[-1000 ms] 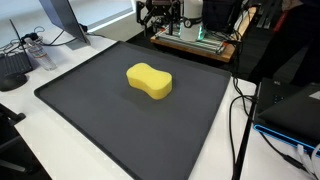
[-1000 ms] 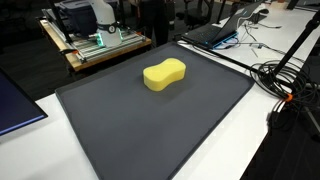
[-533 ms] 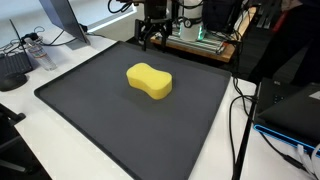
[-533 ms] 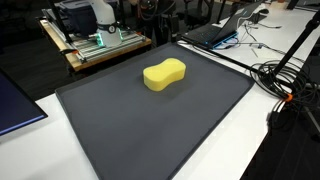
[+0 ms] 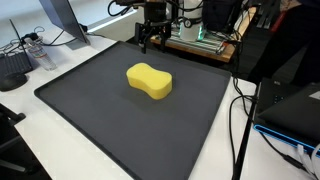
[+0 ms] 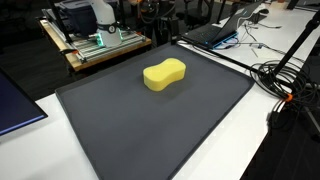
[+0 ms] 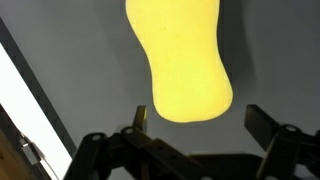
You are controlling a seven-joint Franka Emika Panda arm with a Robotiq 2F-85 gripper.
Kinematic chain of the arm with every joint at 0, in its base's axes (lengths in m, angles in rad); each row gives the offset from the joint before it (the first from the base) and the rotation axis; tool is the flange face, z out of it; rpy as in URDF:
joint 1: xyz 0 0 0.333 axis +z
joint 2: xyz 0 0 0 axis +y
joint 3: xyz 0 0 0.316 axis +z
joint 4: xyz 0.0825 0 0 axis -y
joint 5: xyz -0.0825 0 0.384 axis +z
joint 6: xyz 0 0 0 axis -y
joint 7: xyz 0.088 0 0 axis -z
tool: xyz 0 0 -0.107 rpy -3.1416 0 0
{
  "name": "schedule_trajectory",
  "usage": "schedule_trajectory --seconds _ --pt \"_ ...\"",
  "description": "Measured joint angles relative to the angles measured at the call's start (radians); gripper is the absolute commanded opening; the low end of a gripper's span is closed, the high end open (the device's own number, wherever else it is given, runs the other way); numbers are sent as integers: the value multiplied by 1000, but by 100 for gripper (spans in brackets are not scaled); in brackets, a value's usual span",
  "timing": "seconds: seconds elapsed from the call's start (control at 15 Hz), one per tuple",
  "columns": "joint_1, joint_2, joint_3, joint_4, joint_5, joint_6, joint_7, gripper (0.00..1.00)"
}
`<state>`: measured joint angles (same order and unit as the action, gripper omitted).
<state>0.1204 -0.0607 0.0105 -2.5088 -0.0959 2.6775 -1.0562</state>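
My arm comes down from the top edge in an exterior view, its pincer (image 5: pixel 151 41) pointing downward over the far rim of the dark mat (image 5: pixel 100 115). Both fingers are spread wide with nothing between them. The yellow sponge (image 5: pixel 149 82) lies flat near the middle of the mat, well apart from the pincer. In the wrist view the sponge (image 7: pixel 180 60) sits ahead of the spread fingers (image 7: pixel 140 118). Its far end is cut off by the frame. The mat rests on the white bench (image 5: pixel 55 150). Lettering on the gear behind is too small to read, and the arm's upper links are cropped.
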Motion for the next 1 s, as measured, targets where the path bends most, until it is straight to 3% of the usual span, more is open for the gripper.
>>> schedule_trajectory --seconds 0.53,1.0 --pt "-19 149 3 27 -124 82 -6 100" --pt "-61 296 15 83 -164 124 -96 100"
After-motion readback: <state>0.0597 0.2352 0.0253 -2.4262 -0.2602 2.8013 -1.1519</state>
